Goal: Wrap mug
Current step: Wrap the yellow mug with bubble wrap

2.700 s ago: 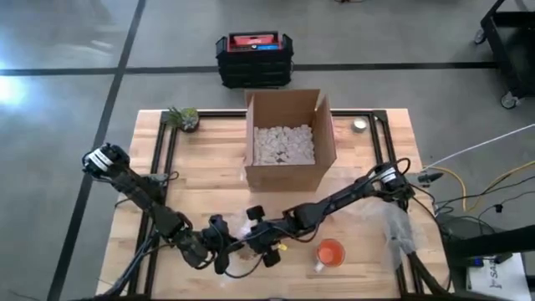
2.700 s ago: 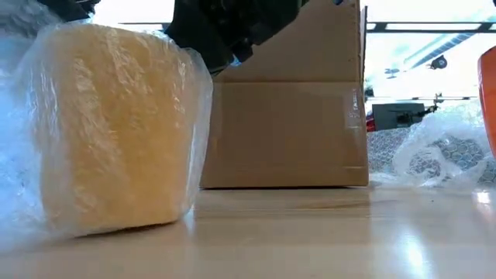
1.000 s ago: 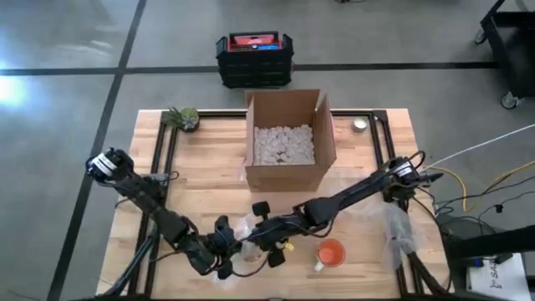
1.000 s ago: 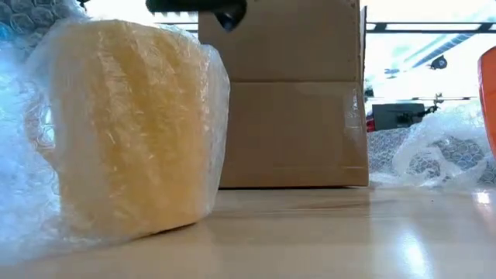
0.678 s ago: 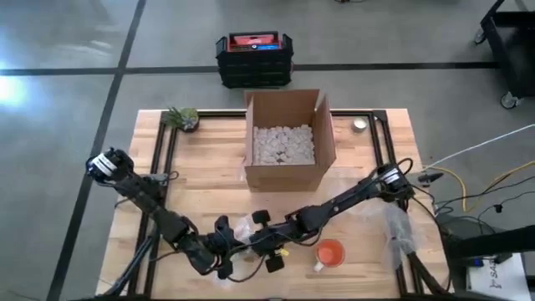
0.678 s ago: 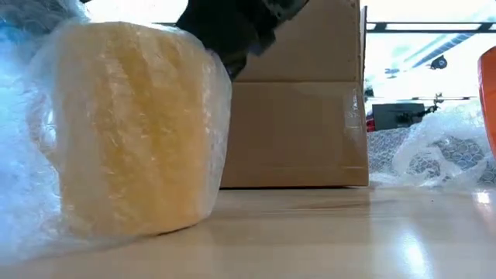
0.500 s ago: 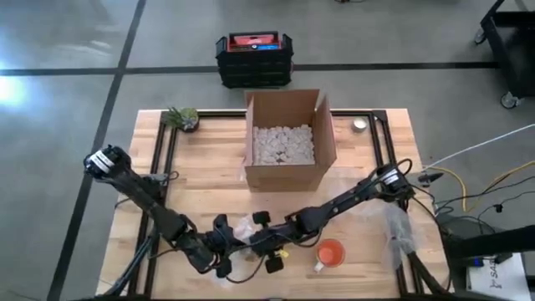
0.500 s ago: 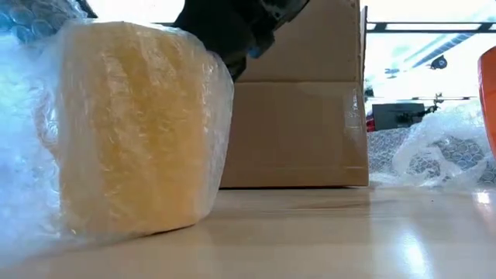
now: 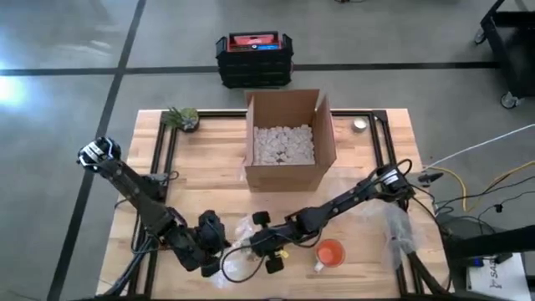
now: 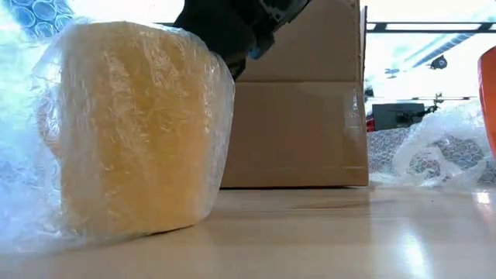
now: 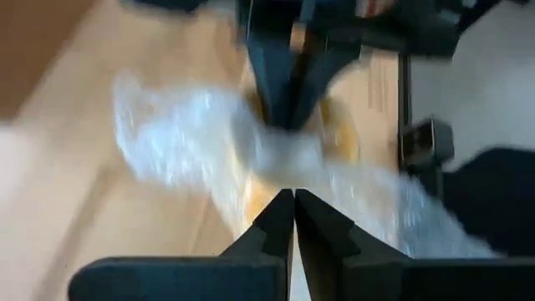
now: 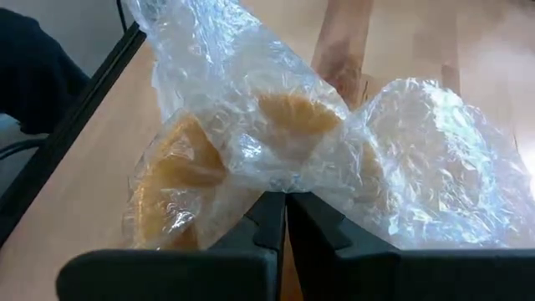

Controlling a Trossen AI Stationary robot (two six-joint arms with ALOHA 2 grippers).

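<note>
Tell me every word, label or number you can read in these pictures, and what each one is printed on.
No text can be read anywhere.
Black crate on the floor: its red and blue labels are too small to read.
Cardboard box: a pale sticker on its side in the low view, too blurred to read.
Wrapped yellow mug: no print visible.

Yellow mug (image 10: 136, 128) sits fully under bubble wrap (image 12: 418, 159); we cannot make out its handle or rim in the low view, and the wrap runs off that picture's left edge. Orange cup (image 10: 489, 93) is cut by the low view's right edge, only a sliver showing. Left wrist view is motion-blurred: we see the left claw (image 11: 293, 209) with fingers pressed together, but whether any film sits between them we cannot tell. Right claw (image 12: 285, 213) tips vanish under a fold of wrap. Cardboard box (image 10: 294, 108) top is cropped in the low view. Small round object (image 9: 359, 124) at the bench's far right corner is too small for us to identify.
</note>
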